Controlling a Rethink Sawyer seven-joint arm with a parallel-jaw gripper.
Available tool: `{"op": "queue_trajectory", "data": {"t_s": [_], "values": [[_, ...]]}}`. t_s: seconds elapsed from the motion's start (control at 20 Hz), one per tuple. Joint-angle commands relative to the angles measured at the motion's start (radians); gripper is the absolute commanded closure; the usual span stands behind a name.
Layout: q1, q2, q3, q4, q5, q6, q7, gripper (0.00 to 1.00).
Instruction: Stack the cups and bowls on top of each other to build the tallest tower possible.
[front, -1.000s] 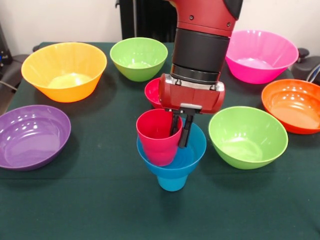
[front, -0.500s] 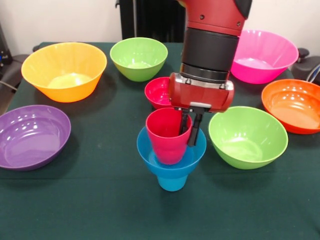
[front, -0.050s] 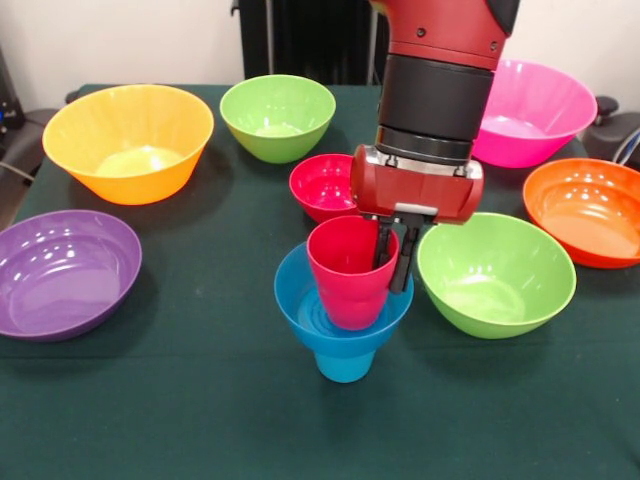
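The gripper (front, -0.050s: 393, 262) is clamped on the right side of the red cup's (front, -0.050s: 347, 270) rim, one finger inside and one outside, holding it upright in the small blue bowl (front, -0.050s: 302, 297). That bowl sits on the sky-blue cup (front, -0.050s: 343, 362) at the middle of the desk (front, -0.050s: 180, 400), the three forming the tower. The small red bowl (front, -0.050s: 322, 186) sits just behind, a lime green bowl (front, -0.050s: 495, 274) to the right.

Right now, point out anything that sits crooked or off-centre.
The red cup, pinched at its rim by the gripper, sits off-centre in the small blue bowl, towards that bowl's right side in the picture. The other bowls stand upright on the table.
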Motion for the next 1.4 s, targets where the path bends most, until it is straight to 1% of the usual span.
{"op": "queue_trajectory", "data": {"t_s": [0.05,0.3,0.45,0.7,1.15,1.4], "values": [[-0.001,0.01,0.06,0.069,-0.003,-0.046,0.16,1.0],[-0.03,-0.007,0.08,0.089,-0.027,-0.053,0.143,1.0],[-0.036,-0.011,0.086,0.096,-0.032,-0.054,0.139,1.0],[-0.023,0.003,0.078,0.085,-0.023,-0.056,0.149,1.0],[-0.023,0.006,0.08,0.091,-0.018,-0.07,0.151,1.0],[-0.011,0.008,0.067,0.092,-0.008,-0.071,0.165,1.0]]}}
